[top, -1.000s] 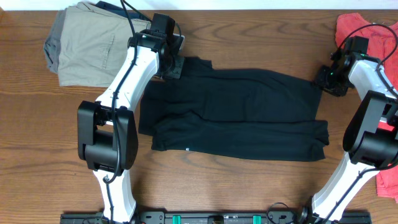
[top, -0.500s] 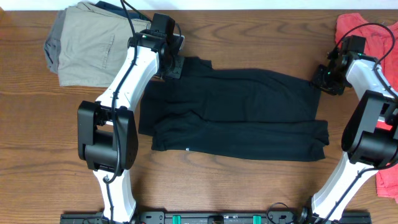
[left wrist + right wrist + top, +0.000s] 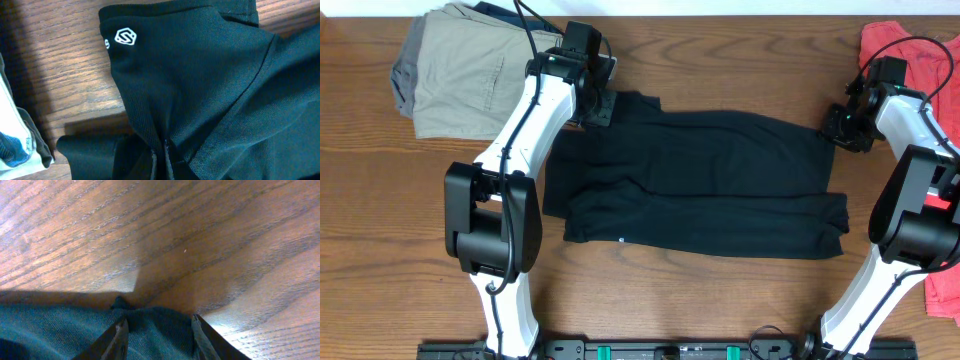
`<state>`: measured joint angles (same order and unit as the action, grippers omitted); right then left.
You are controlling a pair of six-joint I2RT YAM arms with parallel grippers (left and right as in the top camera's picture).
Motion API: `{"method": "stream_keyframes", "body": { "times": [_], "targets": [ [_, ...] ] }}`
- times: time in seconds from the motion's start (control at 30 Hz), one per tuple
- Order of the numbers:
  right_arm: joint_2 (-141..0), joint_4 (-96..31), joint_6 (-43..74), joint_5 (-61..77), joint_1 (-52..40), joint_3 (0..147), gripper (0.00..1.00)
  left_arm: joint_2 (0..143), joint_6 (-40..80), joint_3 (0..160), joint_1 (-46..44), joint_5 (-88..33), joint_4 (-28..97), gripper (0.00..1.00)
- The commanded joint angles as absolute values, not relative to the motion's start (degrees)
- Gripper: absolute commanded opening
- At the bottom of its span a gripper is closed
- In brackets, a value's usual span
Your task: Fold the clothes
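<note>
The clothes (image 3: 700,180) are a black trouser-like garment lying flat across the middle of the table, legs running left to right, with a small white logo (image 3: 623,240) near the front edge. My left gripper (image 3: 598,108) is at the garment's far-left corner and is shut on a pinch of the black fabric (image 3: 200,75); the left wrist view shows the left gripper (image 3: 161,150) with cloth squeezed between its jaws and a white logo (image 3: 125,36) beyond. My right gripper (image 3: 838,128) is at the far-right corner. The right gripper (image 3: 159,327) stands open, fingers (image 3: 121,332) astride the fabric edge (image 3: 60,325).
A folded khaki-beige garment (image 3: 455,65) lies at the back left, close behind the left arm. A coral-red top (image 3: 920,50) sits at the back right, with more red cloth (image 3: 945,290) at the right edge. Bare wooden table (image 3: 380,220) surrounds the black garment.
The right gripper has shifted slightly left onto the garment's far-right corner and its jaws have narrowed a little. The left arm and the garment have not moved.
</note>
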<state>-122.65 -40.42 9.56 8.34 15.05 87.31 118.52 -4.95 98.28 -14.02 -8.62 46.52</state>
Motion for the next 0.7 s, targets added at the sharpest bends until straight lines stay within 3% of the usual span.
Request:
{"method": "stream_keyframes", "body": {
  "times": [0.0,0.1,0.27,0.67],
  "targets": [
    [-124.6,-40.2,9.1,8.8,14.6,88.3,0.39,118.4,-5.3,98.5,-13.8,-8.1,46.9,0.06],
    [-125.4,-40.2,9.1,8.8,14.6,88.3,0.32,118.4,-5.3,98.5,-13.8,-8.1,46.9,0.06],
    [-125.5,-40.3,9.1,8.8,14.6,88.3,0.01,118.4,-5.3,98.5,-13.8,-8.1,46.7,0.06],
    [-125.3,-52.9,10.5,7.3,17.0,97.6,0.01,110.0,-5.3,98.5,-13.8,-8.2,45.3,0.06]
  ]
}}
